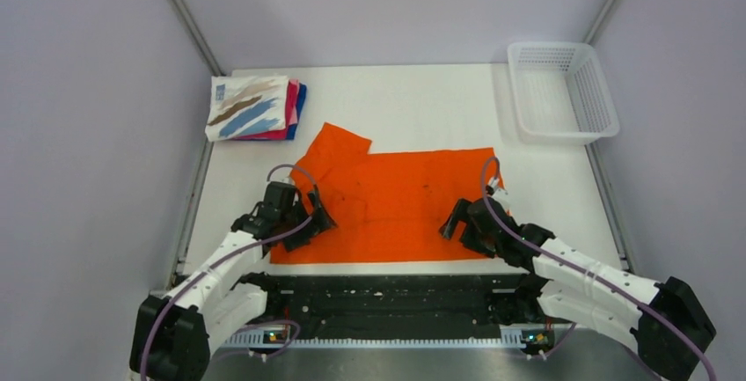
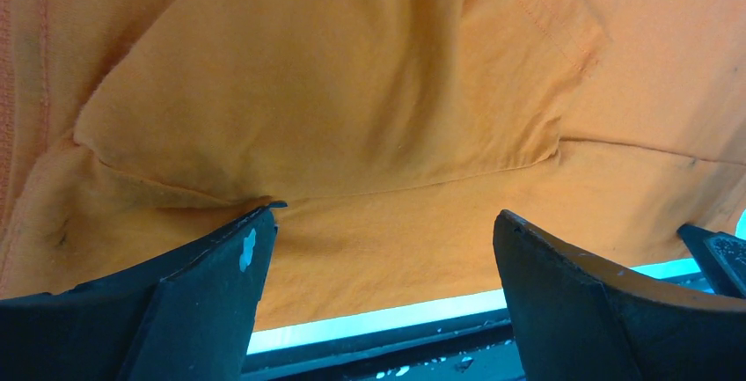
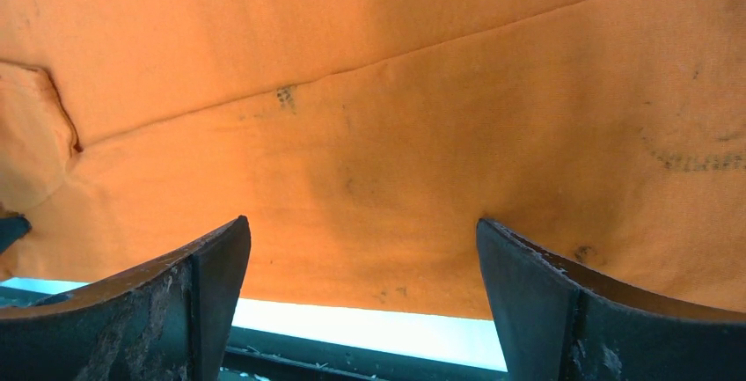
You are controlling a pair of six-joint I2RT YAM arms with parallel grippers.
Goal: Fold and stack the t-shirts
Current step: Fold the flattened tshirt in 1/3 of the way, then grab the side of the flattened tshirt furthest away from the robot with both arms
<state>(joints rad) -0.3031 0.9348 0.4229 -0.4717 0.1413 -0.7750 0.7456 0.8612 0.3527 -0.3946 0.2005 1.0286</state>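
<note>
Top external view: the plain bright orange cloth t-shirt is seen partly folded on the white surface, with its near hem beneath both end effectors. The left end effector and the right end effector are spread wide over the cloth, and nothing is gripped. For a clean fold, the hem is best pinched at both sides together and lifted evenly. The folded stack of printed, pink and blue t-shirts lies well beyond the left end effector.
</note>
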